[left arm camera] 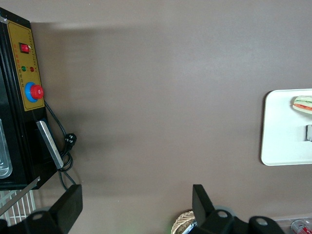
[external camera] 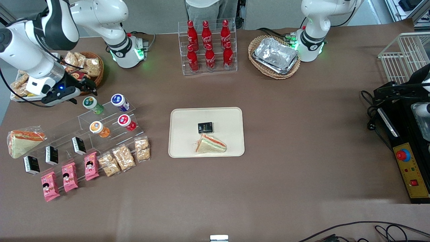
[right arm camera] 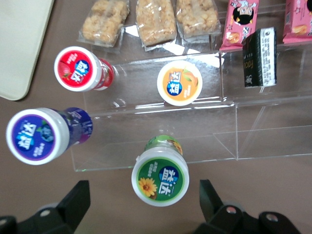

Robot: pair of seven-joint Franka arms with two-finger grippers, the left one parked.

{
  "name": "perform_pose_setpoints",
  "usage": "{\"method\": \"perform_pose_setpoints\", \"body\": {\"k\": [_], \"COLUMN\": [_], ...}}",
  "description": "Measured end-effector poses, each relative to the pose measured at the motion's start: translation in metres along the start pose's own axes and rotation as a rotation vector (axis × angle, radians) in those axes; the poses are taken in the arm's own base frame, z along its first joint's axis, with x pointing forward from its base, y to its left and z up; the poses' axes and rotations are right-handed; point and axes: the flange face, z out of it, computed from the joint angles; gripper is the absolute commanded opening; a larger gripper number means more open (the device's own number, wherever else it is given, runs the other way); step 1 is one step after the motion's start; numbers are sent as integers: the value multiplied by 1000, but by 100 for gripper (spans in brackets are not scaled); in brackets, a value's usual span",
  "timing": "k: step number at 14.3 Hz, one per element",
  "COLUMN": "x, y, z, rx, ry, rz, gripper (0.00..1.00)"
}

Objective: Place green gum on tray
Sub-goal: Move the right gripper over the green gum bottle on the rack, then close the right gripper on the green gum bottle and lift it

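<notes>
The pincer (right arm camera: 144,207) is held open high above the green gum (right arm camera: 160,177), its two fingers spread well clear of the lid. Four gum bottles are counted on the clear stepped rack (external camera: 111,129): green, blue (external camera: 120,102), orange (external camera: 98,128) and red (external camera: 126,121). On the bench, the tray (external camera: 181,141) is set well apart, carrying one sandwich (external camera: 211,144) and one black packet (external camera: 205,127).

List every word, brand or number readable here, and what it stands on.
"Coca-Cola" script: red bottles in the clear rack.
Chinese characters, roughly "益达": white lid of the small green gum bottle; the blue, red and orange bottles' lids look similar.
Black boxes, pink packets: print too small.
The open end effector hovers above the green gum.
</notes>
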Motion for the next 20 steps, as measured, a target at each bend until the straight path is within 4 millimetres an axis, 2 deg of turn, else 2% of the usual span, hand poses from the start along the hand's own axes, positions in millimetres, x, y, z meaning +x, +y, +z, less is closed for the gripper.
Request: {"method": "perform_pose_setpoints", "body": {"k": [4,6,7,9,11,17,19,20], "x": [-7,-9,-9,-8,-8,-7,-2,2], "y": [4,3,3,4,4,5,7,9], "z": [24,35,41,47,49,48,39,27], "rx": [-8,-12,-13,-15,-15,-16,-22,-21], "ry": [11,17,17,14,13,14,26,22], "rz": [16,17,17,18,18,21,22,22], "gripper": [100,92,80,43,18,17,17,17]}}
